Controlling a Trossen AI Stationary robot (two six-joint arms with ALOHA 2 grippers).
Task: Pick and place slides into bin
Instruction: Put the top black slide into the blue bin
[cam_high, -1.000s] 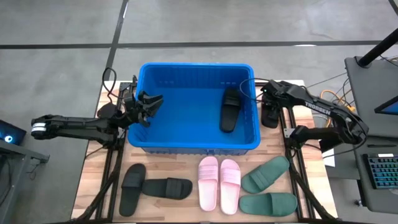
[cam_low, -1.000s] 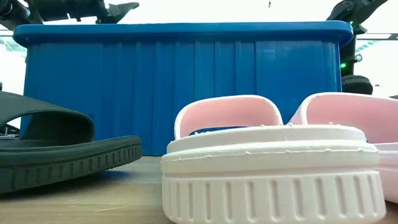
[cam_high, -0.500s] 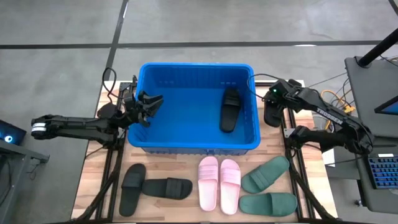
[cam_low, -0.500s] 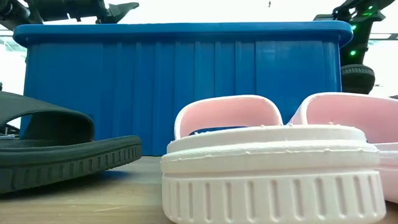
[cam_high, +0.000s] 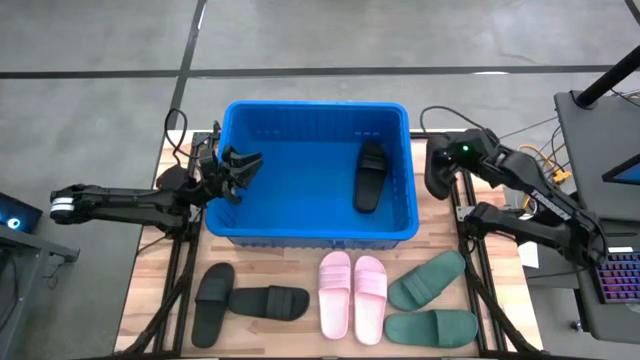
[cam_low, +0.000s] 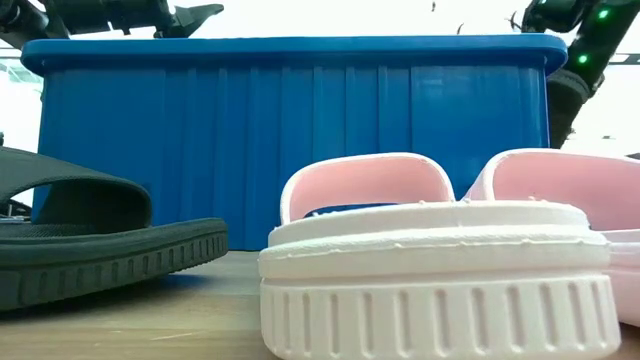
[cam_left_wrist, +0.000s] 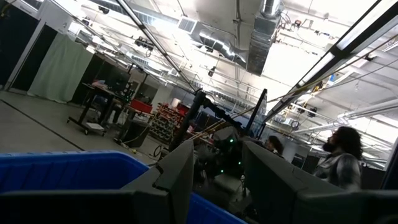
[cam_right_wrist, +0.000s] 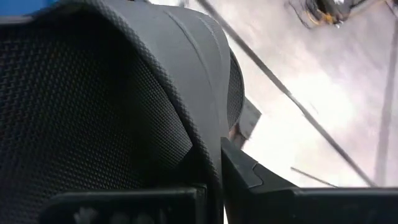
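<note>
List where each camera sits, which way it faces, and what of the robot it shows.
High view: overhead, straight down on the bin; both arms, right pincer gripping a black slide.
Low view: table height, facing the pink slides and bin wall.
Left wrist view: on the left arm, over the bin rim into the room; own fingers.
Right wrist view: filled by the gripped slide.
Shared: high and low both show bin and pink slides.

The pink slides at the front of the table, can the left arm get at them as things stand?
Probably yes. The left end effector hangs open and empty over the bin's left rim, and the pink slides lie uncovered in front of the bin. It would have to come round the bin's corner.
</note>
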